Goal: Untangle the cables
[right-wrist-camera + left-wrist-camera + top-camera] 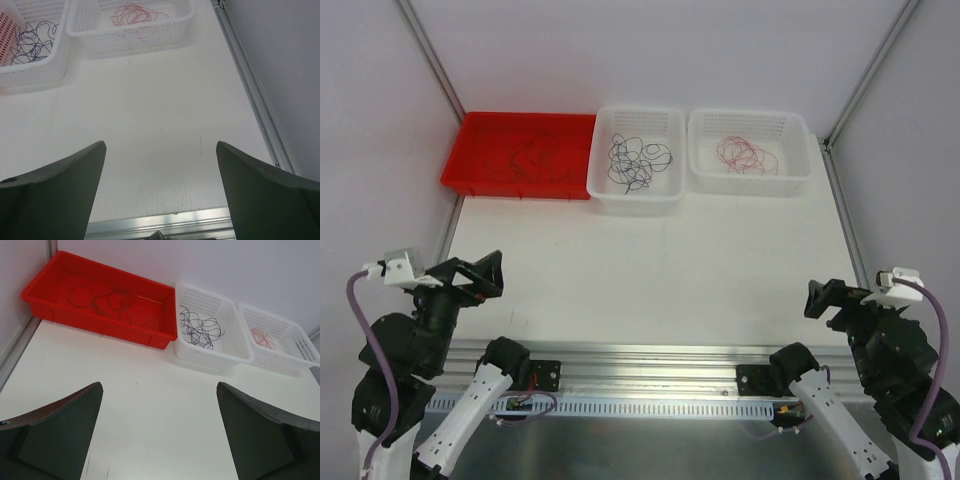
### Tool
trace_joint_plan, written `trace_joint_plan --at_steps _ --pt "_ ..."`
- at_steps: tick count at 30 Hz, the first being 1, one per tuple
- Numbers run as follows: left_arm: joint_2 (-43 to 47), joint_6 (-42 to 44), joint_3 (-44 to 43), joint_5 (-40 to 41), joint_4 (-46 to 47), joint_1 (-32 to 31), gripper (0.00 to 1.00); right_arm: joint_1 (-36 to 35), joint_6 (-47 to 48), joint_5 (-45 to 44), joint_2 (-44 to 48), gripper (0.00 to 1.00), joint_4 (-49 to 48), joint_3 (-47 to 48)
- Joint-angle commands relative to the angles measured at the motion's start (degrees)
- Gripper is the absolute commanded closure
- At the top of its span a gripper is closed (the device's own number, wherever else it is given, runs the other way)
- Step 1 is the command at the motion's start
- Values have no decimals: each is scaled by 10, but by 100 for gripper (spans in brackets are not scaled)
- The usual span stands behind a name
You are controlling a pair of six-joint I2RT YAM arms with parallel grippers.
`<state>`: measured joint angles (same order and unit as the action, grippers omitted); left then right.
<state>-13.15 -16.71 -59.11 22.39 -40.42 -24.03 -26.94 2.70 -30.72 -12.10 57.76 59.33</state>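
The left gripper (478, 277) and right gripper (825, 300) are held wide open, empty. Cables (638, 162) are spread over a tray (456, 172) and baskets (640, 203).

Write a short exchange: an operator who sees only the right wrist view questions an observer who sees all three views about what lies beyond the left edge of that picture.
Operator: What sits left of my two baskets?
Observer: A red tray, right beside the left-hand white basket along the far edge of the table.
Operator: Is anything in it?
Observer: Yes, a loose tangle of thin dark cables lies on its floor.
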Motion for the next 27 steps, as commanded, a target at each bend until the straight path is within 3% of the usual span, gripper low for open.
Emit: trace_joint_plan --at_steps 1,6,12,27 --pt "55 -24 32 52 -50 -1 1 -3 16 -29 49 3 0 -18" --pt "129 -44 64 77 -66 -1 1 -4 26 -28 135 3 -37 -47" --pt "221 -69 95 119 -74 -1 1 -3 21 -58 161 3 -37 -62" --pt "223 -83 137 128 -97 -1 1 -3 6 -43 169 3 -41 -89"
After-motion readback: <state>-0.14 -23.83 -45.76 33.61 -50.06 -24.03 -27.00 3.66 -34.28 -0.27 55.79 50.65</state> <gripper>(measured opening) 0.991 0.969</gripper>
